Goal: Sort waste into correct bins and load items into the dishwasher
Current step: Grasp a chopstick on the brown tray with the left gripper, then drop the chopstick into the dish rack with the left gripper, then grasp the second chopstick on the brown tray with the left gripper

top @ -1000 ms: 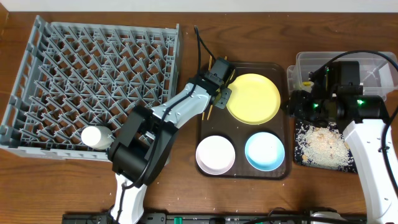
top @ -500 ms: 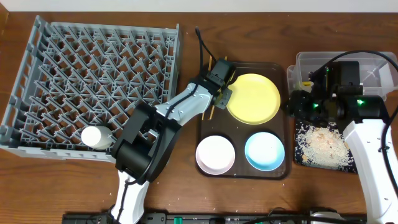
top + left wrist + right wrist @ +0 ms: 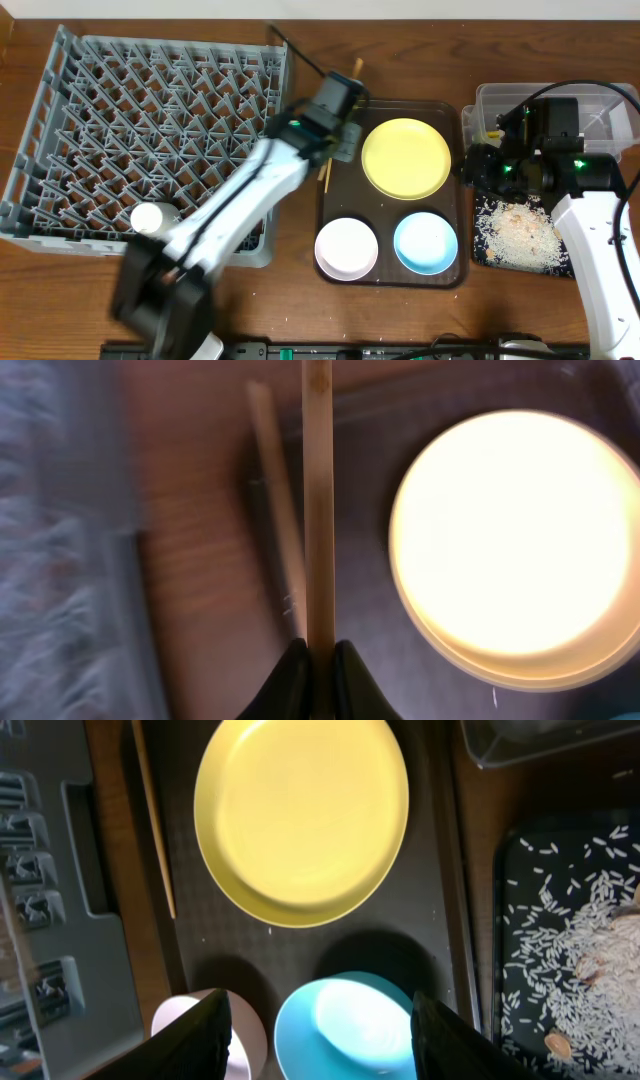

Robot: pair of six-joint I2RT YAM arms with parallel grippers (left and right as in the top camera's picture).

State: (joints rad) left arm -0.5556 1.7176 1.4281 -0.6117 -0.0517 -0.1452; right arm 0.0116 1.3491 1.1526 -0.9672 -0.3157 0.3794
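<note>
My left gripper (image 3: 340, 112) is shut on one wooden chopstick (image 3: 318, 510) and holds it above the left edge of the brown serving tray (image 3: 390, 276); the arm is blurred. The second chopstick (image 3: 323, 174) lies on that edge, and also shows in the left wrist view (image 3: 275, 510) and the right wrist view (image 3: 153, 820). The yellow plate (image 3: 406, 158), pink bowl (image 3: 346, 248) and blue bowl (image 3: 426, 243) sit on the tray. My right gripper (image 3: 320, 1040) is open and empty, hovering over the right edge of the serving tray. The white cup (image 3: 152, 218) lies in the grey rack (image 3: 150, 110).
The clear tub (image 3: 600, 105) stands at the back right, partly hidden by my right arm. The black tray (image 3: 482, 250) in front of it holds scattered white rice (image 3: 570, 950). The rack fills the left half of the table.
My left gripper has lifted away from the tray's left edge and moved up and left, carrying one chopstick. The right arm has not moved.
</note>
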